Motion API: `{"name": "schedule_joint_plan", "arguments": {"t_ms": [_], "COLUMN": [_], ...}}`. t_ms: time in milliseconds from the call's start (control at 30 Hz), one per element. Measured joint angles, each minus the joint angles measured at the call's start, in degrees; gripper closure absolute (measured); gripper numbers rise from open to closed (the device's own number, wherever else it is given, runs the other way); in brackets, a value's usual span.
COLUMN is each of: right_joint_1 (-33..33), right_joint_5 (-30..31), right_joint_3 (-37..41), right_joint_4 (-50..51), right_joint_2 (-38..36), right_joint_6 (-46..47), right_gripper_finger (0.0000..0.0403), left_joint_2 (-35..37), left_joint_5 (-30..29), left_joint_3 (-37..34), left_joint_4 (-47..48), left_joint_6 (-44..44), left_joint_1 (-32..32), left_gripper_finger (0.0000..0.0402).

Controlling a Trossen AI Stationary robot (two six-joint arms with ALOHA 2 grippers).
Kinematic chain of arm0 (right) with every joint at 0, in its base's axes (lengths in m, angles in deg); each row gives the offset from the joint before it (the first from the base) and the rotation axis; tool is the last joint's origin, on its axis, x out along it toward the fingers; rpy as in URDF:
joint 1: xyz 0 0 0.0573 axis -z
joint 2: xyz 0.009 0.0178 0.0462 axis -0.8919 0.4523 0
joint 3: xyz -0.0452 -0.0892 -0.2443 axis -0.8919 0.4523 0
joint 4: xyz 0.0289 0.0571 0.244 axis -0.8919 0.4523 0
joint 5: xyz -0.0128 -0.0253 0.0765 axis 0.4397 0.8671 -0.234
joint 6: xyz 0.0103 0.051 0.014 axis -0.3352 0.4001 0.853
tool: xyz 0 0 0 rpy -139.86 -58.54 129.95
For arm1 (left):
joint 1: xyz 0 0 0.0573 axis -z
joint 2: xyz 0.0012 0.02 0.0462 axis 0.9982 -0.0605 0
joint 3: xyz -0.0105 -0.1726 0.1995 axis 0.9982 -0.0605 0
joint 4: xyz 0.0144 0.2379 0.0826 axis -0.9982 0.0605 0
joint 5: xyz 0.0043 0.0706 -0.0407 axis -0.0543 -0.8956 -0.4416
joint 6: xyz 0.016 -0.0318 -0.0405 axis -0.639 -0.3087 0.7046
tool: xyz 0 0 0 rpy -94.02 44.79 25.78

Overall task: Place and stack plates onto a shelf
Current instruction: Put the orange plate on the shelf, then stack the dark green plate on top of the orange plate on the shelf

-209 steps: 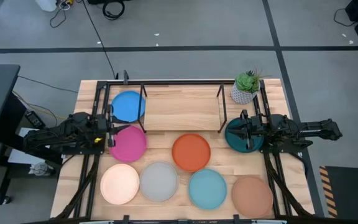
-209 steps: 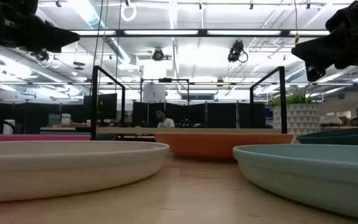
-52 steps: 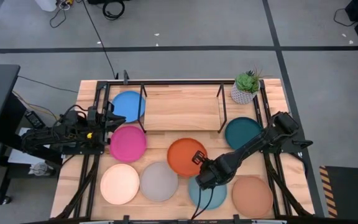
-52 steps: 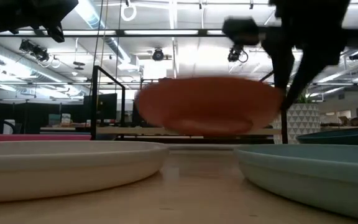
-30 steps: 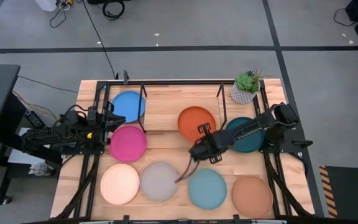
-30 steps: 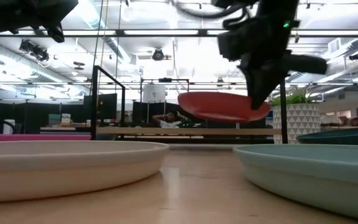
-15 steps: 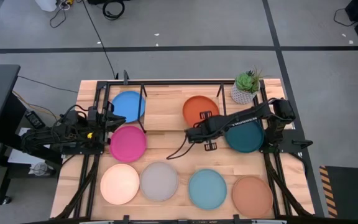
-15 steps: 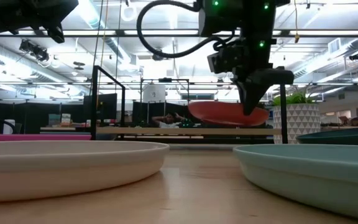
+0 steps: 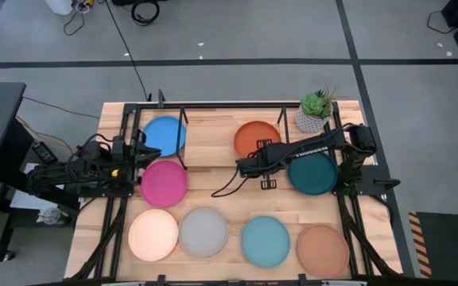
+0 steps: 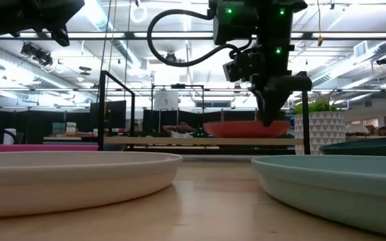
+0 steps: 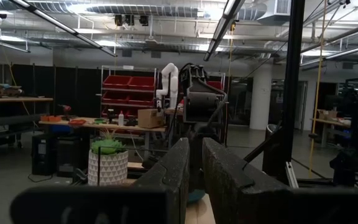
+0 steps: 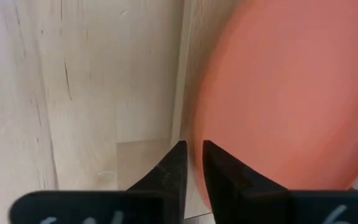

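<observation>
The orange plate [image 9: 257, 137] lies on the right part of the shelf [image 9: 213, 135]; in the low view the orange plate [image 10: 246, 128] sits level at the shelf board [image 10: 179, 141]. My right gripper [image 9: 258, 152] stands at the plate's near edge and is opening. My left gripper [image 9: 143, 152] hovers shut between the blue plate [image 9: 164, 135] and the magenta plate [image 9: 164, 183], which lie flat on the table left of the shelf. The left gripper touches nothing. My right gripper is letting go of the orange plate's near rim [image 12: 199, 149]. The fingers come from above [image 10: 271, 110], slanting down from the table's near side. The plate lies level, its underside down at the shelf board.
The dark teal plate [image 9: 312, 173] lies right of the shelf under my right arm. Cream [image 9: 153, 234], grey [image 9: 203, 231], light teal [image 9: 265, 241] and terracotta [image 9: 322, 250] plates line the near edge. A potted plant [image 9: 315, 111] stands at the far right corner. Black shelf legs [image 9: 285, 143] stand beside the orange plate.
My right gripper has carried the orange plate toward the table's far edge, from the table in front of the shelf onto the shelf, and moved down. The plate, tilted and above the board a second ago, now lies level at the board. The gripper is opening to let go of it.
</observation>
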Motion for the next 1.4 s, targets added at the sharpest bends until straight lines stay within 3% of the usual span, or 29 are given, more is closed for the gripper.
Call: {"name": "schedule_joint_plan", "arguments": {"t_ms": [267, 433, 567, 733, 933, 1133, 1400], "right_joint_1": [-1.07, -4.02, -7.09, -10.59, -13.42, -18.24, -22.3], "right_joint_5": [0.08, 3.71, 2.54, -2.68, -12.99, -11.75, -11.72], "right_joint_3": [-1.45, -5.81, -8.12, -8.2, -8.15, -5.25, 0.16], "right_joint_4": [2.43, 6.49, 6.34, 7.44, 12.98, 19.25, 19.97], "right_joint_2": [0.02, 0.02, 0.02, 0.04, 0.04, 0.04, 0.04], "right_joint_6": [0.5, 1.59, 2.92, 16.53, 31.23, 38.45, 42.5], "right_gripper_finger": [0.0299, 0.0288, 0.0282, 0.0279, 0.0279, 0.0279, 0.0279], "left_joint_2": [0.0, 0.0, 0.0, 0.02, 0.0, 0.0, 0.0], "left_joint_5": [-0.01, 0.0, -0.01, 0.0, 0.0, 0.0, 0.0], "left_joint_3": [0.0, 0.0, 0.0, 0.0, 0.0, 0.0, 0.0], "left_joint_4": [0.39, 0.39, 0.37, 0.37, 0.35, 0.35, 0.33], "left_joint_6": [0.01, 0.01, 0.01, 0.01, 0.01, 0.78, 0.69], "left_joint_1": [-0.02, -0.02, -0.02, -0.02, -0.02, -0.02, -0.02], "left_gripper_finger": [0.0349, 0.0349, 0.0349, 0.0349, 0.0349, 0.0349, 0.0349]}}
